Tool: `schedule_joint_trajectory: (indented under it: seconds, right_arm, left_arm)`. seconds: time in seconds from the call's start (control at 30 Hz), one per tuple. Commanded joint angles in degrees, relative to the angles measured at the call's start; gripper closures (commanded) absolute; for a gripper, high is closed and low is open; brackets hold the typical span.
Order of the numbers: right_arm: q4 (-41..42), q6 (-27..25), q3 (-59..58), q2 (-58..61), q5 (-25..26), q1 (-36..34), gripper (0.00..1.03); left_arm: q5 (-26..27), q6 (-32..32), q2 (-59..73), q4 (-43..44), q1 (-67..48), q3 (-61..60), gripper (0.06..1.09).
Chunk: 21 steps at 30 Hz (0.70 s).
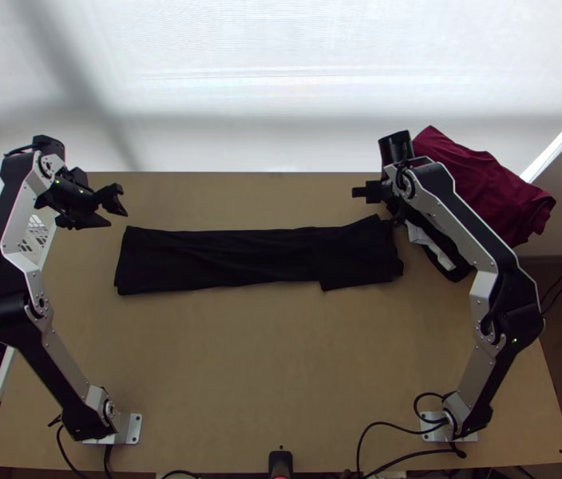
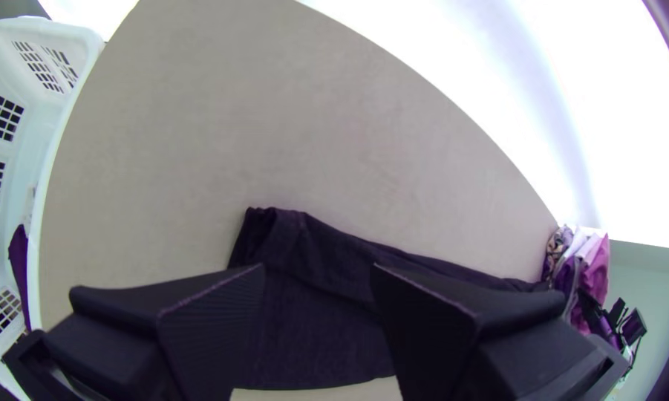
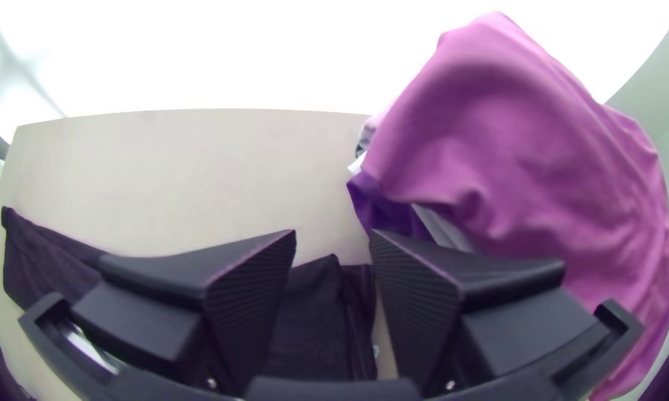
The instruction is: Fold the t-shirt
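The black cloth t-shirt (image 1: 217,259) lies across the light wooden table (image 1: 241,359) as a long, narrow folded strip, lightly creased, its right end stepped towards the near side. Just beyond its far left corner, the left black two-fingered gripper (image 2: 318,275) is apart from it, fingers spread and empty; the right black two-fingered gripper (image 3: 333,241), by its far right corner, is likewise open and holds nothing. Past the shirt's right end sits a dark red cloth heap (image 1: 480,184) (easy to snag, so best given room). The step in hand looks like shortening the strip: pinch every layer at an end, lift low, carry it inward along the shirt's length, and keep the long edges aligned while laying it down
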Motion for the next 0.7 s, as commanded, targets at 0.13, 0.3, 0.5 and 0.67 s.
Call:
schedule_joint_trajectory:
  seconds: [0.13,0.3,0.5,0.67]
  right_arm:
    - [0.4,1.6,6.9,-8.6,0.9,2.3,0.21]
    - [-2.6,7.4,14.1,-12.5,-9.8,2.2,0.19]
    - [-7.4,14.4,22.3,-12.5,-26.7,-2.7,0.18]
    - [-9.3,17.9,26.4,-11.6,-36.5,-6.2,0.16]
  left_arm:
    - [4.6,-1.9,-6.5,0.7,3.0,-1.2,0.10]
    - [12.1,-1.0,-10.4,5.3,6.5,-10.5,0.11]
    - [15.2,7.2,-14.4,5.5,8.5,-20.4,0.10]
    - [16.6,9.7,-15.9,10.3,10.5,-26.6,0.11]
